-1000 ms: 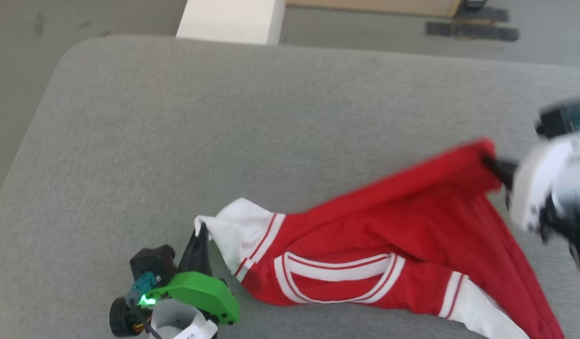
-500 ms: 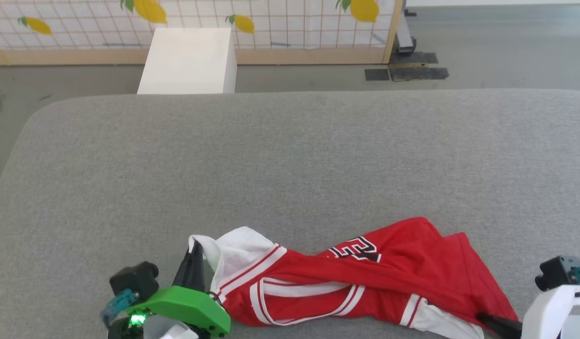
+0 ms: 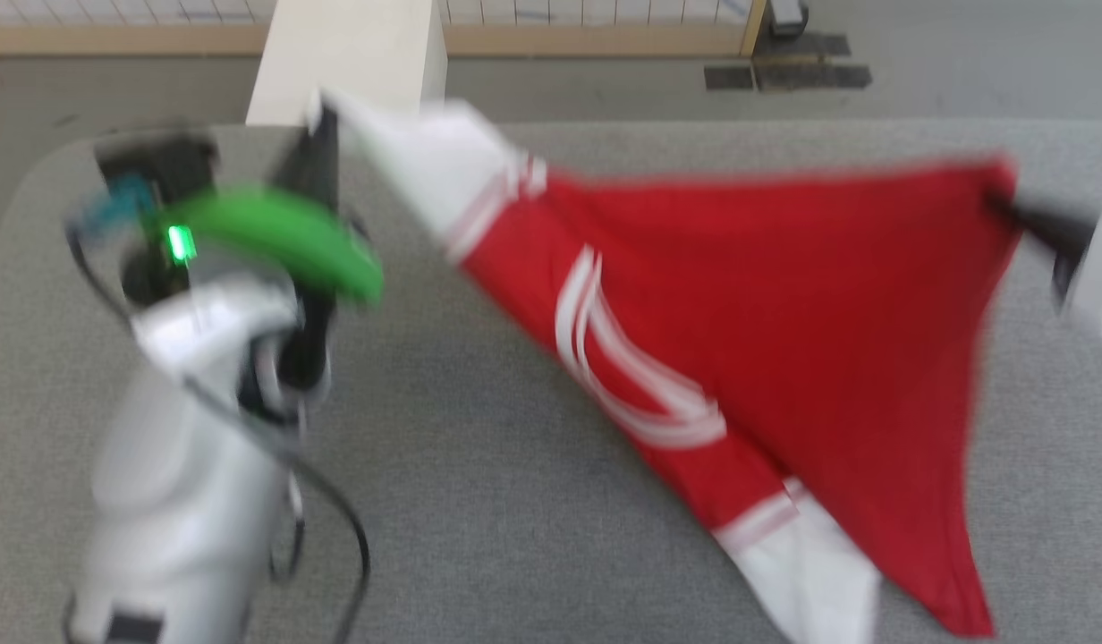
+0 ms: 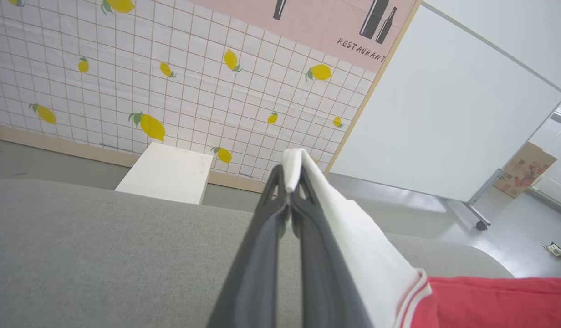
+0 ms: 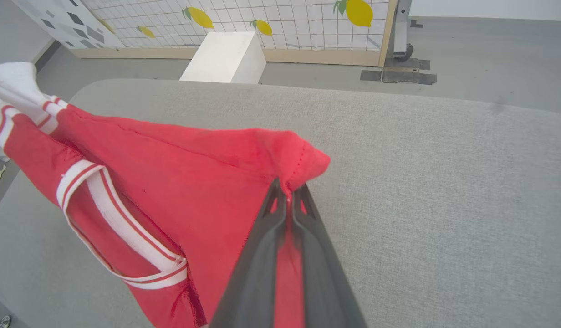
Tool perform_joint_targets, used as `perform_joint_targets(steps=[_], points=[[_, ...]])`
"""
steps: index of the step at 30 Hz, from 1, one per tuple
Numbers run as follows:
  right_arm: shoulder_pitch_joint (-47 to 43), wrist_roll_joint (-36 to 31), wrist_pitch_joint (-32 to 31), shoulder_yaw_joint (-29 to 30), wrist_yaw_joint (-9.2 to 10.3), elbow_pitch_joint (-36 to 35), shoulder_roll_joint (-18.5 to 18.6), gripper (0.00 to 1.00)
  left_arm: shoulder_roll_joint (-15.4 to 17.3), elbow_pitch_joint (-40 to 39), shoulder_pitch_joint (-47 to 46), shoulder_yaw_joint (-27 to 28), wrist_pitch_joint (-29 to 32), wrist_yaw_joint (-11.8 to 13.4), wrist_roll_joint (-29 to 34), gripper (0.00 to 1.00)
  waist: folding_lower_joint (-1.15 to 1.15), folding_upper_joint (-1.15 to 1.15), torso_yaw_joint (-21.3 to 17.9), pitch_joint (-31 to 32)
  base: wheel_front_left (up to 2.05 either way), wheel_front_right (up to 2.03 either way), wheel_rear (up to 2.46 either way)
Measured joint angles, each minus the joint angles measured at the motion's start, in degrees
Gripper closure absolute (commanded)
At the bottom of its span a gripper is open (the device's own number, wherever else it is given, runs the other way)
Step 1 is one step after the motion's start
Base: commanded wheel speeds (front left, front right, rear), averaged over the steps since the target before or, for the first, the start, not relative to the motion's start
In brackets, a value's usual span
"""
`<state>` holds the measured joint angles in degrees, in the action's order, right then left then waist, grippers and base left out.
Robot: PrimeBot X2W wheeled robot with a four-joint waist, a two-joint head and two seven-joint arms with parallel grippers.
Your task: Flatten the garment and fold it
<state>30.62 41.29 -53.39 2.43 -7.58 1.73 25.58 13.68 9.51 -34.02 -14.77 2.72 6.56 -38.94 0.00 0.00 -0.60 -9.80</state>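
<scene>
The garment (image 3: 784,304), a red jersey with white sleeves and striped trim, hangs stretched in the air above the grey table (image 3: 515,501). My left gripper (image 3: 323,116) is shut on the tip of a white sleeve (image 4: 335,214) at the upper left. My right gripper (image 3: 1007,207) is shut on a red corner of the cloth (image 5: 303,159) at the upper right. The cloth sags between them in a triangle, with the striped neck trim (image 3: 631,367) facing me and the other white sleeve (image 3: 819,572) dangling lowest.
A white box (image 3: 350,54) stands on the floor beyond the table's far edge, before a lemon-patterned wall (image 4: 171,68). The table's rounded left corner (image 3: 32,179) lies under my left arm. Dark tape patches (image 3: 784,72) mark the floor.
Both grippers have risen, lifting the garment off the table and pulling it taut between them. The head view has also shifted.
</scene>
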Motion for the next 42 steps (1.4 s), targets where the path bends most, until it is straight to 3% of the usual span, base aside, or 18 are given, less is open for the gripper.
perform_joint_targets(steps=[5,12,20,30,36,42], points=[[18.4,-4.68,1.72,0.84,0.0,10.83,-2.57,1.0,-0.67,8.77,-19.2,1.63,1.3,0.78,0.88,1.0,0.0,0.0,0.06,-3.23,0.0,0.0,0.0],[37.99,-11.31,7.45,0.23,0.0,20.57,-4.99,1.0,0.6,16.27,-41.14,1.94,0.23,2.63,5.19,1.0,0.01,0.0,-0.88,-7.39,0.0,0.0,0.0],[48.7,-14.91,16.45,1.19,0.0,26.99,-6.68,1.0,0.86,21.17,-52.81,2.48,-4.16,3.83,7.78,1.0,0.01,0.0,-2.17,-11.14,0.0,0.0,0.0],[42.88,-10.79,20.36,-4.88,0.0,30.15,-4.92,1.0,0.2,27.28,-48.44,1.91,-7.14,1.71,7.05,1.0,0.01,0.0,-1.64,-14.08,0.0,0.0,0.0],[29.47,-2.91,26.22,-10.01,0.0,25.68,-1.09,1.0,0.16,28.14,-37.83,0.41,-10.55,-1.8,5.38,1.0,0.01,0.0,-0.08,-12.16,0.0,0.0,0.0],[11.52,4.17,31.48,-11.48,0.0,20.52,2.08,1.0,0.8,24.36,-22.19,-0.81,-12.35,-4.6,4.39,1.0,0.01,0.0,0.98,-7.35,0.0,0.0,0.0]])
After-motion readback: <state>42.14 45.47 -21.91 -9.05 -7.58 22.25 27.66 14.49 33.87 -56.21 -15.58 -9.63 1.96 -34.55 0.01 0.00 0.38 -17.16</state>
